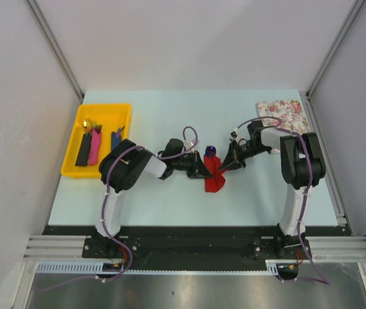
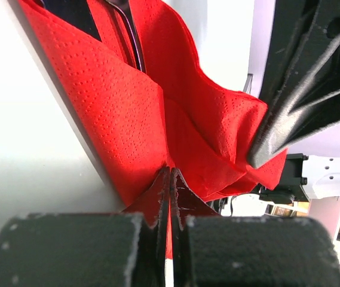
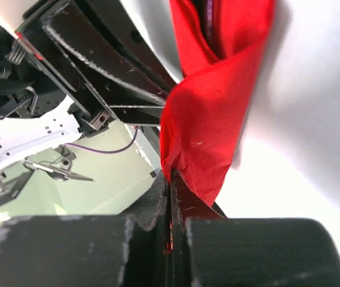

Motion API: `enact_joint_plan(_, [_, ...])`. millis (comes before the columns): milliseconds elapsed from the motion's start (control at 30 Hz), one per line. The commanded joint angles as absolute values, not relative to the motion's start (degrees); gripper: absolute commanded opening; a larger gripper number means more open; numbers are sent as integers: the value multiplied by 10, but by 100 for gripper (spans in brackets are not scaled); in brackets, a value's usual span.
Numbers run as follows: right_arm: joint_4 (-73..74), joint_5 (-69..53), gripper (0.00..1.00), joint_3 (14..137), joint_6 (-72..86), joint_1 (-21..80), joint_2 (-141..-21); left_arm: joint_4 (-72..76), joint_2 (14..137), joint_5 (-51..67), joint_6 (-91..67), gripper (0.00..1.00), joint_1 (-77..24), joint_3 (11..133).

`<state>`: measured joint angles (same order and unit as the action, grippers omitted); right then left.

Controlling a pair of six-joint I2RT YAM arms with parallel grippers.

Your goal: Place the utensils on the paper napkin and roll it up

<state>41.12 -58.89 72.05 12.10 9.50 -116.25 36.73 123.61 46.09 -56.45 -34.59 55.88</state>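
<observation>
The red paper napkin (image 1: 214,174) is bunched at the table's middle, folded round a utensil whose shiny purple-blue head (image 1: 210,152) sticks out at its far end. My left gripper (image 1: 203,168) is shut on the napkin's left edge and my right gripper (image 1: 225,165) on its right edge. In the left wrist view the jaws (image 2: 171,174) pinch a fold of the napkin (image 2: 122,113), and a metal utensil stem (image 2: 132,36) lies in the crease. In the right wrist view the jaws (image 3: 171,177) clamp the napkin's (image 3: 211,101) lower corner.
A yellow tray (image 1: 73,168) at the left holds utensils rolled up in pink, black and blue napkins (image 1: 115,139). A white flowered sheet (image 1: 283,116) lies at the back right, beside the right arm.
</observation>
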Motion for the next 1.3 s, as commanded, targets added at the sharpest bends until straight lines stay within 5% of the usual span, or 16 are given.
enact_joint_plan(0, [389,-620,0,741,133,106,-1141,346,1249,433,-536,0,-346,569])
enact_joint_plan(467, [309,-642,0,765,196,161,-1191,333,1248,437,-529,0,-345,580])
enact_joint_plan(833, [388,-594,1,780,142,152,-1200,328,1246,433,-524,0,-345,580])
enact_joint_plan(933, [412,-568,9,773,128,126,-1187,330,1246,432,-526,0,-345,580])
enact_joint_plan(1033, [438,-549,34,769,108,106,-1168,330,1246,432,-525,0,-345,580])
enact_joint_plan(1067, [443,-542,50,768,105,103,-1164,329,1246,432,-526,0,-345,580])
enact_joint_plan(1200, [470,-515,80,767,80,88,-1148,330,1247,431,-525,0,-346,581])
enact_joint_plan(1267, [475,-510,81,766,70,83,-1148,329,1248,431,-525,1,-346,583])
